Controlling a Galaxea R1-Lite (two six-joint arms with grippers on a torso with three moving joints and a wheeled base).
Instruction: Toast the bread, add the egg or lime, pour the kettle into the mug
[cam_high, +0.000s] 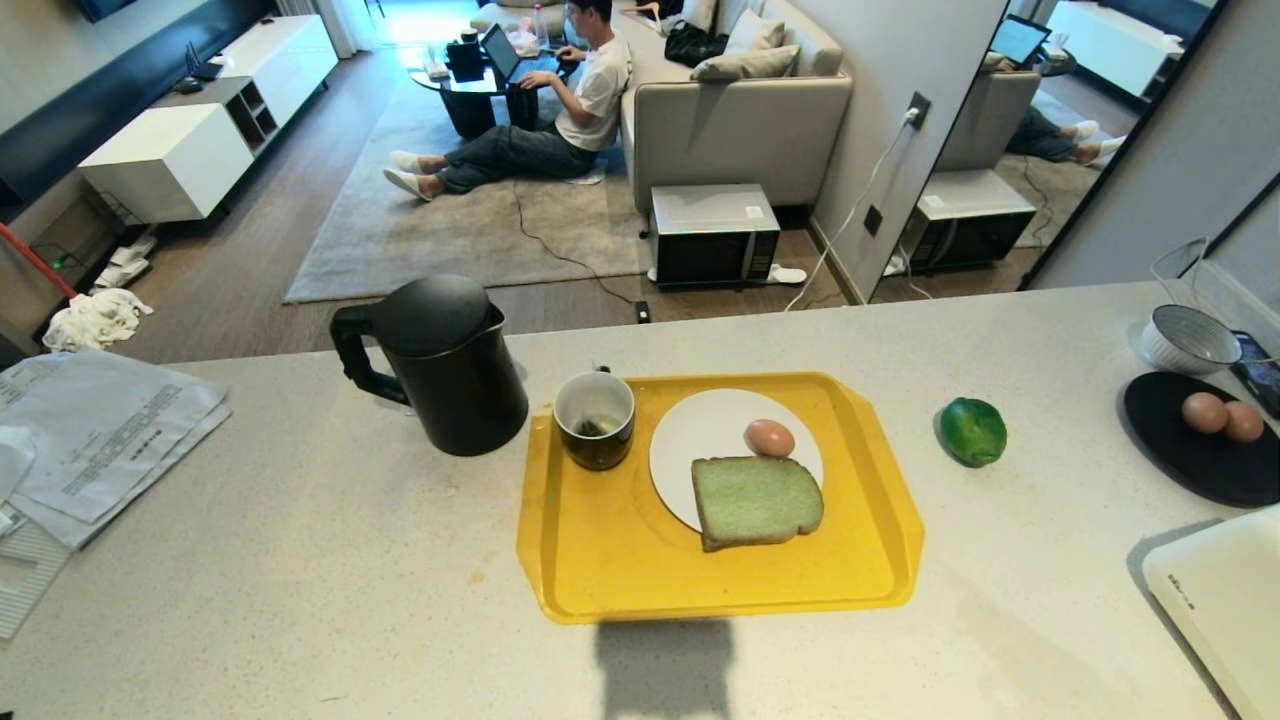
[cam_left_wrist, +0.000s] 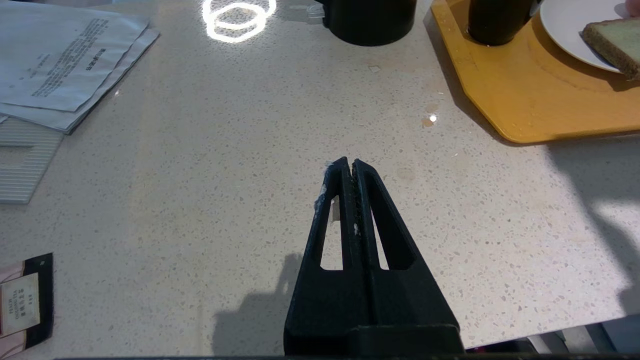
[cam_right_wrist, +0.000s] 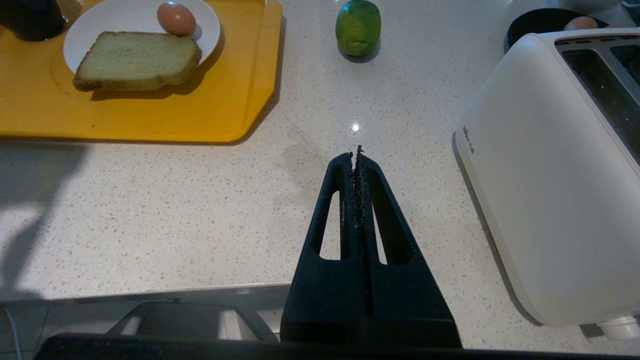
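A: From the head camera, nothing is under way. The bread (cam_high: 756, 500) lies on the white plate (cam_high: 700, 440) in the yellow tray (cam_high: 620, 570), its near edge hanging over the rim, with the egg (cam_high: 769, 437) just behind it. Neither arm shows.

B: The mug (cam_high: 595, 419) stands at the tray's far left corner, the kettle (cam_high: 440, 362) on the worktop (cam_high: 300, 580) just left of it, handle turned away from the tray. The lime (cam_high: 972, 431) sits right of the tray, apart from it.

A: Left wrist camera: the left tool (cam_left_wrist: 349, 164) is pressed together, empty, low over bare worktop near the front edge. Papers (cam_left_wrist: 65, 55) lie off to one side.

B: Right wrist camera: the right tool (cam_right_wrist: 357, 156) is pressed together too, pinching nothing. The white toaster (cam_right_wrist: 555, 165) stands close beside it, slots up.

A: So I'd call this the end, slice and egg already on the plate. The right arm is at rest, sitting between bread and toaster.

B: Agreed.
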